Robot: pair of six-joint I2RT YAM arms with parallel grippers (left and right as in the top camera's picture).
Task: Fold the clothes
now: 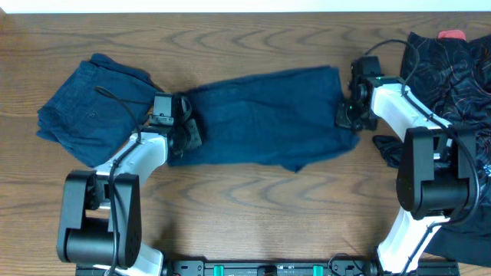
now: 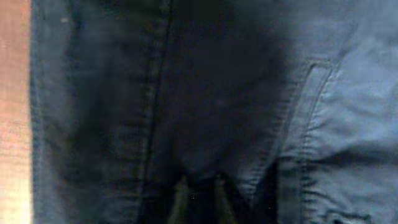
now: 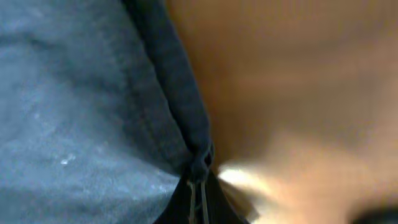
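A dark blue pair of pants [image 1: 261,115] lies stretched flat across the middle of the wooden table. My left gripper [image 1: 186,136] is at its left end. In the left wrist view its fingers [image 2: 200,199] are slightly apart over the dark cloth [image 2: 205,93], near a seam and a pocket slit. My right gripper [image 1: 347,116] is at the pants' right end. In the right wrist view its fingers [image 3: 199,193] are shut on the folded edge of the blue cloth [image 3: 74,93], just above the table.
A folded blue garment [image 1: 88,107] lies at the left of the table. A pile of dark patterned clothes [image 1: 453,69] with a red item [image 1: 453,34] on top fills the right side. Bare wood runs along the front.
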